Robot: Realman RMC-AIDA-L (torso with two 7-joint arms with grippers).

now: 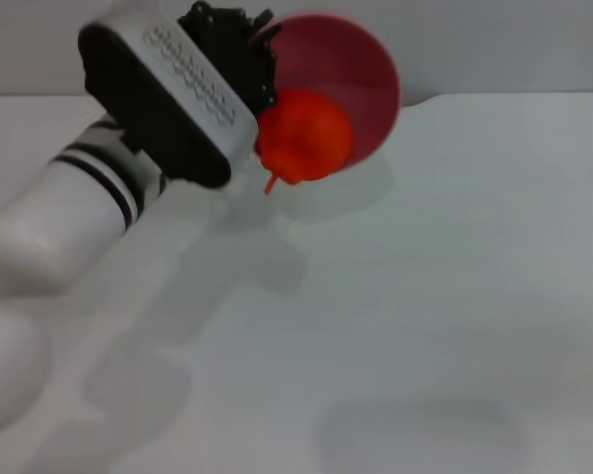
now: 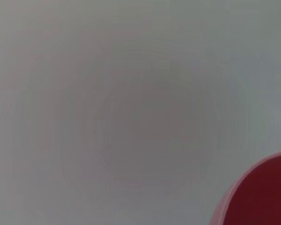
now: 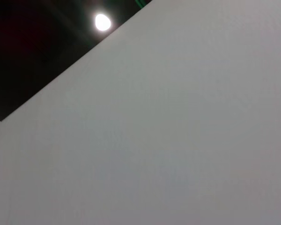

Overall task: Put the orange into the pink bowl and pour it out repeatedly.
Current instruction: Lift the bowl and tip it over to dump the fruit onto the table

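White bench [image 1: 455,296] fills most of the head view. Left arm reaches in from lower left, its gripper [image 1: 239,51] at the upper-left rim of the pink bowl [image 1: 361,74], tipped on its side, top centre; jaws clamped on it. Orange [image 1: 306,135] at the bowl's lower lip. Right gripper not seen.

The left gripper [image 1: 252,74] holds the pink bowl [image 1: 361,74] tipped up above the white table [image 1: 425,296]; the orange [image 1: 304,135] sits at its low rim.
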